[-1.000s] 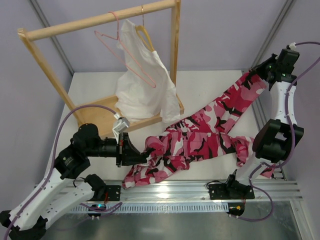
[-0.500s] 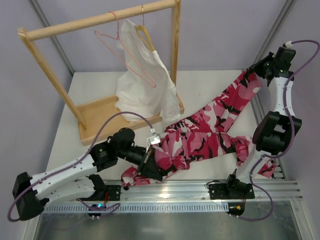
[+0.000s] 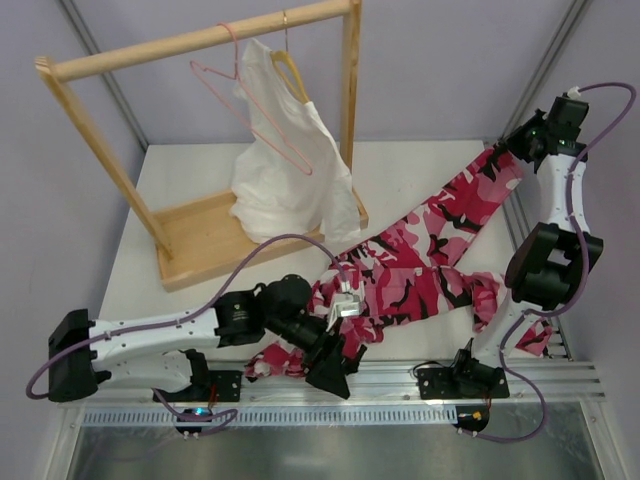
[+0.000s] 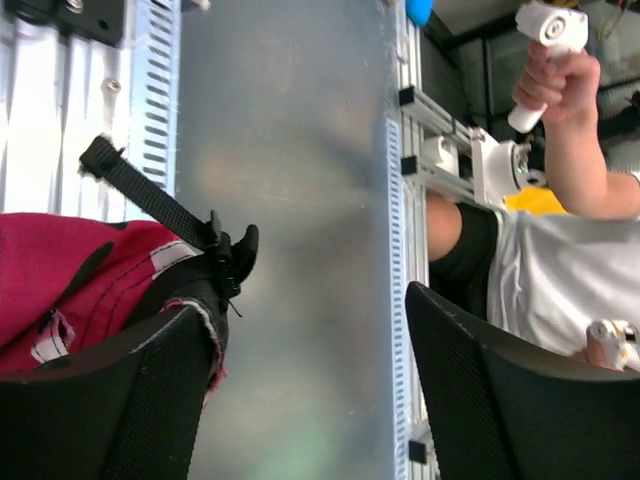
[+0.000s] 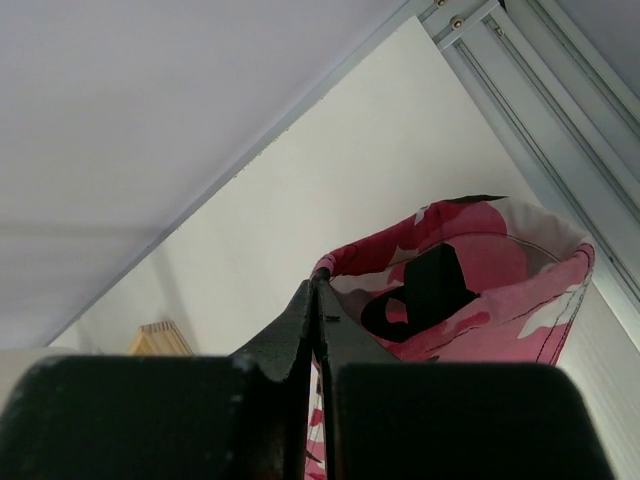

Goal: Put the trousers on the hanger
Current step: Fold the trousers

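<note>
Trousers [image 3: 420, 265] lie slantwise across the white surface [image 3: 410, 170], from its near edge towards the far right corner. At that corner the right gripper [image 5: 318, 300] is clamped tight on a leg cuff and holds it lifted off the surface. At the near edge the left gripper [image 4: 310, 320] stands with its jaws wide apart, the pink cloth touching one finger but not pinched. On the wooden rack [image 3: 200, 40] at the far left, the hanger [image 3: 250, 120] hangs from the top rail, just beside a white garment [image 3: 285, 180].
</note>
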